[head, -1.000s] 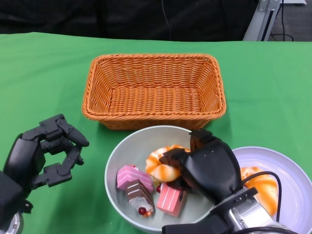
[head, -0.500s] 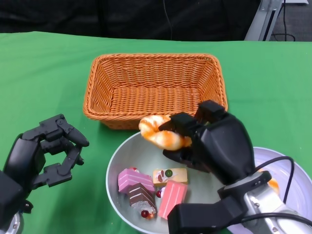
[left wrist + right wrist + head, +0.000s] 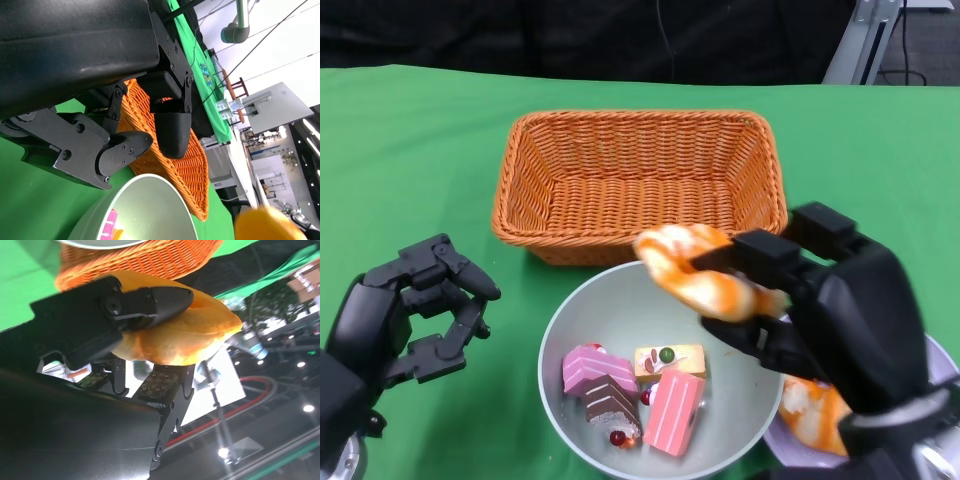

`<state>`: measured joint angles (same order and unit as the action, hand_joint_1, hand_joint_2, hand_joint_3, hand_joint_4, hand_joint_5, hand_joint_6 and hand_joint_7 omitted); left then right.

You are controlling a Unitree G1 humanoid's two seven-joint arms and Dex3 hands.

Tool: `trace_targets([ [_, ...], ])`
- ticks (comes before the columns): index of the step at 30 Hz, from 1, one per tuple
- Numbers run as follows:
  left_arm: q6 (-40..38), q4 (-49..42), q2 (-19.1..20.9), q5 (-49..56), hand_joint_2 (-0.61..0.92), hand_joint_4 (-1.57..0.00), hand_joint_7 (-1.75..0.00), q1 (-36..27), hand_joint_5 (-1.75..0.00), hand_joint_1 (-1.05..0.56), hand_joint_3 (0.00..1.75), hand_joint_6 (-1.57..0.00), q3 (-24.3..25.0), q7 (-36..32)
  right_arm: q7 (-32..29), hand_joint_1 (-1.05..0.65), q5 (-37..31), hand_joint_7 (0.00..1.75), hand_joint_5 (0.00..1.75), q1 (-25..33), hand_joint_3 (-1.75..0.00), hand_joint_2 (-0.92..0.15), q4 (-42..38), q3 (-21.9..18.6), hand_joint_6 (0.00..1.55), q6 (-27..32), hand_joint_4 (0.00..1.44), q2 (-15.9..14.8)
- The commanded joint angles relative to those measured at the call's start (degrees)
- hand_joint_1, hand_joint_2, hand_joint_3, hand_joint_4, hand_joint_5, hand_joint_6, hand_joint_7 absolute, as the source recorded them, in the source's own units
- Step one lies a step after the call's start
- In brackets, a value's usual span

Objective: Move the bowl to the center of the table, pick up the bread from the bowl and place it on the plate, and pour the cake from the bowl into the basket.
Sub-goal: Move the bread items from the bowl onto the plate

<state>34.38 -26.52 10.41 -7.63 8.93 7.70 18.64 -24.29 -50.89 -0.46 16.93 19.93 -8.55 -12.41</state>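
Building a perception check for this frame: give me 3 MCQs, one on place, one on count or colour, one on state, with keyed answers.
1. Where is the basket relative to the bowl?
A. On the far side of it
B. Between it and the robot
C. Stacked inside it

2. How many cake pieces lie in the bowl?
A. One
B. Four
C. Seven

3. What is the right hand doing?
A. Resting flat on the table
B. Holding a bread above the bowl
C. Gripping the basket rim

Answers:
1 A: the head view shows the basket beyond the bowl's far rim.
2 B: a pink slice, a brown layered slice, a yellow piece and a pink piece show.
3 B: its fingers clasp the bread over the bowl's far rim, clear of the cakes.
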Motion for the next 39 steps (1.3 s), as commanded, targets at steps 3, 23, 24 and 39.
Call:
trace_targets([
  [3, 0.2, -1.6, 1.4, -0.1, 0.67, -0.76, -1.33, 0.8, -1.58, -0.07, 0.9, -0.72, 1.0, -0.2, 0.1, -0.02, 0.2, 0.82, 1.46, 6.5, -0.82, -0.52, 3.7, -4.6, 0.97, -1.1, 0.87, -2.6],
  [23, 0.7, -6.0, 2.7, -2.0, 0.66, -0.75, -1.35, 3.1, -1.56, -0.05, 0.94, -0.71, 2.2, 2.0, -4.6, -0.03, -0.8, 0.62, 1.52, 15.0, -0.24, -0.77, -4.2, -16.4, 1.04, 1.3, 0.84, -3.7],
  [24, 0.9, -6.1, 2.7, -1.9, 0.67, -0.75, -1.35, 3.1, -1.56, -0.05, 0.94, -0.7, 2.2, 2.0, -5.2, -0.03, -0.9, 0.6, 1.51, 14.7, -0.2, -0.79, -5.5, -16.7, 1.05, 1.3, 0.84, -3.8],
  [39, 0.9, -5.5, 2.4, -2.0, 0.67, -0.75, -1.36, 2.9, -1.56, -0.05, 0.91, -0.71, 2.1, 1.9, -5.5, -0.04, 2.8, 0.35, 1.4, 8.8, -0.02, -0.88, -20.0, -17.6, 1.13, 3.6, 0.88, -5.1],
])
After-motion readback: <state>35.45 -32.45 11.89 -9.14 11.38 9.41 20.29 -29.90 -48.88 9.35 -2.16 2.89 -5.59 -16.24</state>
